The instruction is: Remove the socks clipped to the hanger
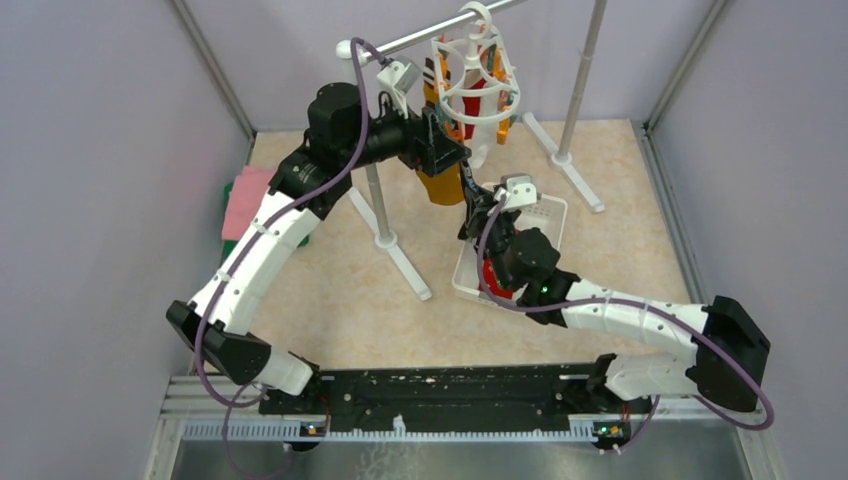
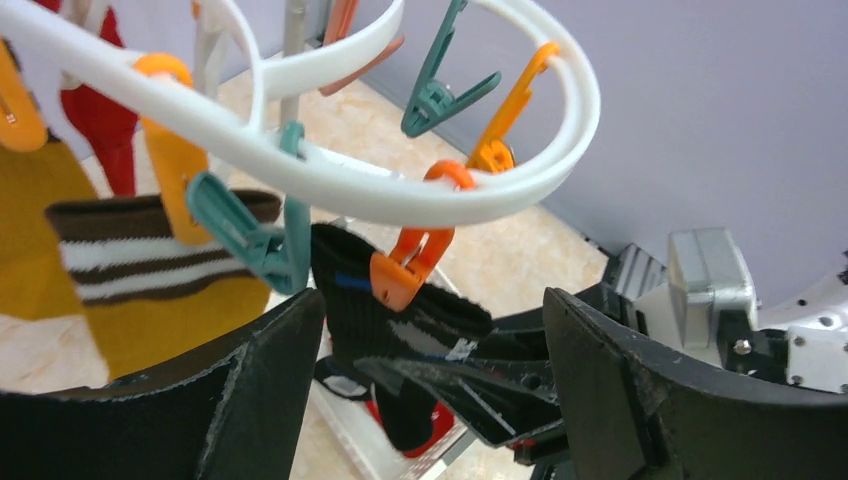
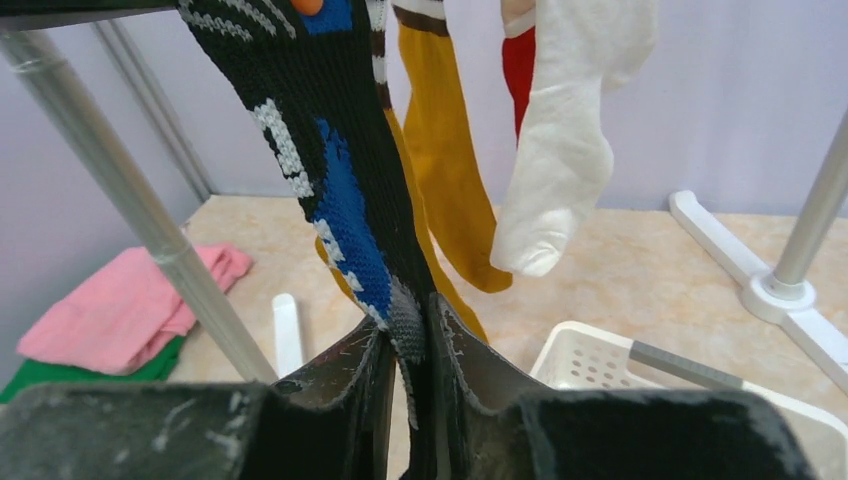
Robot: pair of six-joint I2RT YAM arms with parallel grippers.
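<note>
Black sock [image 3: 340, 190], clipped to the hanger [image 2: 400, 195] at upper centre, was clamped low by the right hand [image 3: 415, 335]; the left hand [image 2: 432, 300] stood open. Pulling could swing the unheld hanger.

You've got a hanger [image 2: 400, 195] in smooth, glossy white plastic; its clips [image 2: 410, 262] are shiny plastic too. Black sock [image 3: 320, 90] is coarse knit cloth, matt. Yellow sock [image 3: 445, 140] is a finer knit, white sock [image 3: 560, 150] soft and slightly fuzzy. Your right gripper [image 3: 412, 335] has matt black fingers [image 3: 480, 375], scuffed pale along the edges. Pole [image 3: 135, 210] is dull brushed metal, basket [image 3: 590, 360] smooth perforated white plastic.
</note>
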